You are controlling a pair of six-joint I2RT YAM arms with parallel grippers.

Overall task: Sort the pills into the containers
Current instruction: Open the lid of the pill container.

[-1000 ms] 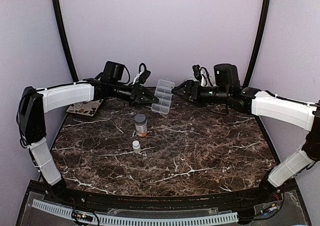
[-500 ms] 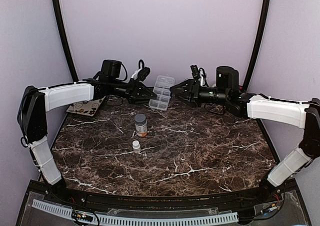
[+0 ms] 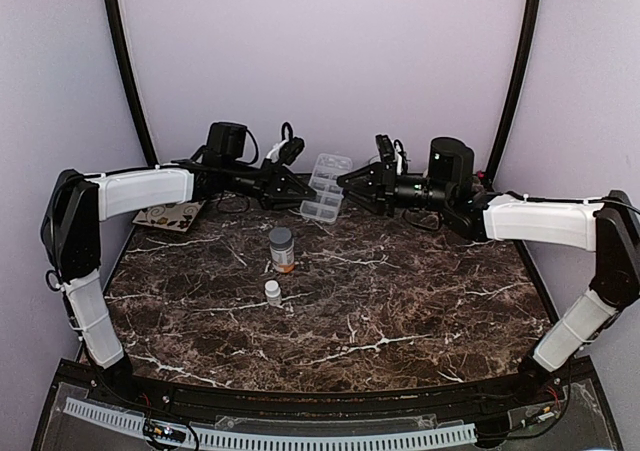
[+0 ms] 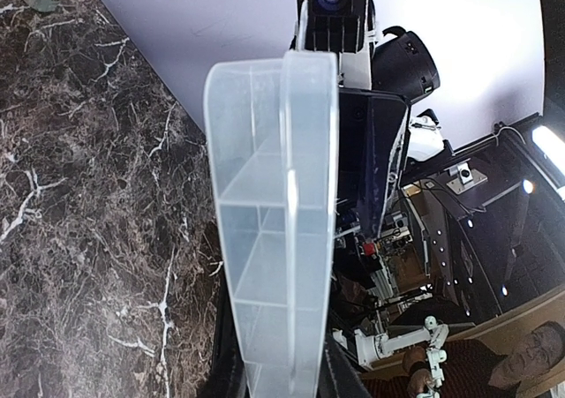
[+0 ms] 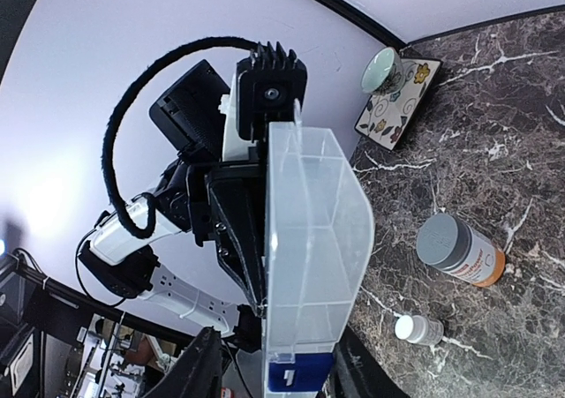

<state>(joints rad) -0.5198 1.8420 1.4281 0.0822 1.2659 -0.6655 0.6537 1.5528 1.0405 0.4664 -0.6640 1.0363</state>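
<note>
Pill box (image 3: 326, 183) mid-air betw. both arms
Prob. light, stiff, slick plastic; take by edges. Left gripper (image 3: 303, 195) holds it; right gripper (image 3: 347, 183) straddles it, can't tell if clamped.

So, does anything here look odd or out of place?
Only the clear organiser box: instead of lying flat, it is up in the air, tilted, gripped by the left gripper, with the right gripper straddling its other end. The amber bottle and small white bottle stand upright; nothing looks spilled.
</note>
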